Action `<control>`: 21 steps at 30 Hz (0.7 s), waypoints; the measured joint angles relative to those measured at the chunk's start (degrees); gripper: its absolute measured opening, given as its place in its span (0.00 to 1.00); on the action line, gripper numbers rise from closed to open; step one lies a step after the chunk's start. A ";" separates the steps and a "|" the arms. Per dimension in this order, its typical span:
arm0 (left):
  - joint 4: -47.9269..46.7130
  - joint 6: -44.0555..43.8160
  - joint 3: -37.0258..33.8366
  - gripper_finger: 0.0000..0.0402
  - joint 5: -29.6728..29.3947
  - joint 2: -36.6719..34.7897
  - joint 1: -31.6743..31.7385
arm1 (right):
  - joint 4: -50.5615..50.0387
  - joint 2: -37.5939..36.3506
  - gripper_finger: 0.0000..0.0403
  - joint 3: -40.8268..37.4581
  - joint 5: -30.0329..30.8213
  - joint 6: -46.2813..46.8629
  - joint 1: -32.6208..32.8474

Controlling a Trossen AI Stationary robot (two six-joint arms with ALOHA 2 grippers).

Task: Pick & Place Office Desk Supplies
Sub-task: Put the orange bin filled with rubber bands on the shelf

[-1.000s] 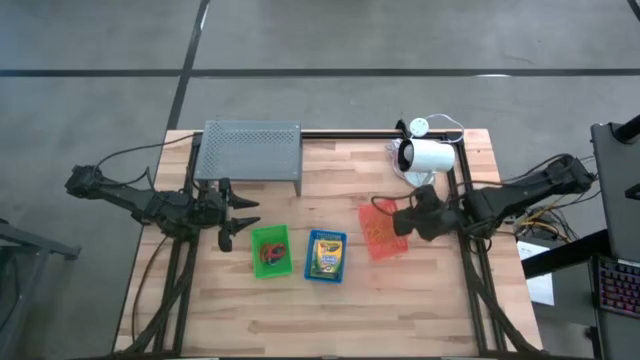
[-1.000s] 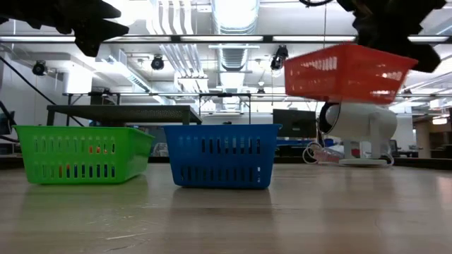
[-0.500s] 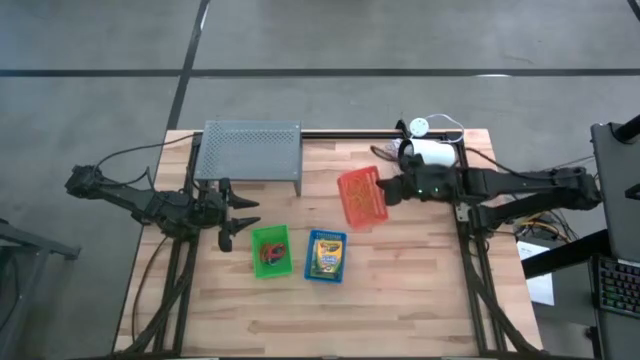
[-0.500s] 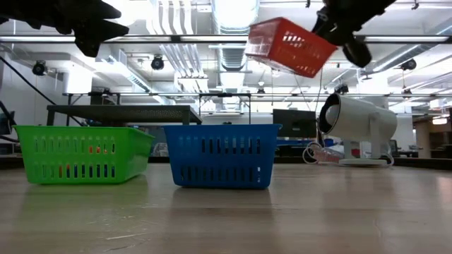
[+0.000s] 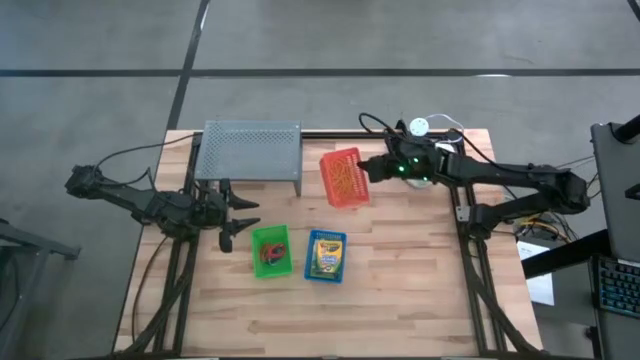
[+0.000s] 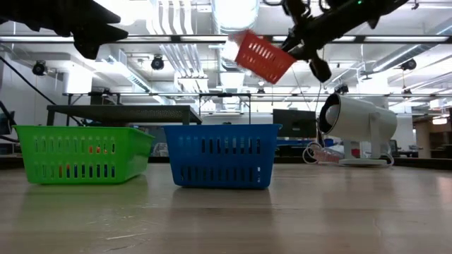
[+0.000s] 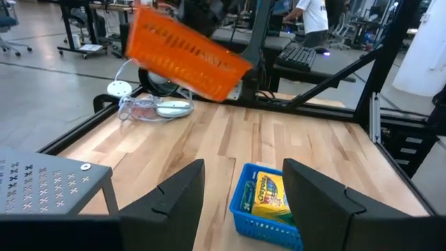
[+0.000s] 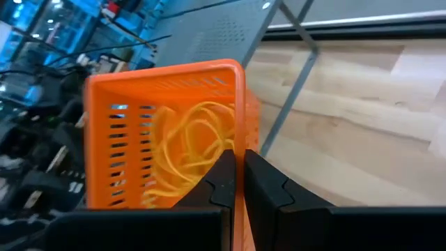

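One slotted plastic orange basket (image 5: 343, 178) hangs tilted, rim pinched by right claw (image 5: 368, 170).

Crayola brand name on the yellow-green crayon box (image 7: 268, 197), inside the blue basket (image 7: 261, 221)

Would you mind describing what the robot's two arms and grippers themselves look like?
Both arms are dark, slim and jointed, with black cables trailing off them. The left gripper ends in two black, pointed fingers with broad, angular inner faces. The right gripper has similar dark fingers, and a small green light glows on its wrist.
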 joint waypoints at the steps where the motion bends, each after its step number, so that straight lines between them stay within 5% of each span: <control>1: -0.34 0.02 0.00 0.50 0.00 0.01 0.01 | -0.09 0.86 0.03 0.48 -0.07 -0.33 -0.44; 8: -3.44 0.04 -0.02 0.50 0.00 0.01 0.02 | -3.05 7.61 0.03 8.88 -0.31 -1.05 -1.17; 16: -7.75 0.09 -0.04 0.50 0.00 0.03 0.02 | -23.20 19.14 0.03 30.30 -0.72 -1.84 -1.41; 21: -10.46 0.13 -0.04 0.50 0.01 0.03 0.02 | -25.42 25.09 0.03 40.58 -0.83 -6.48 -0.43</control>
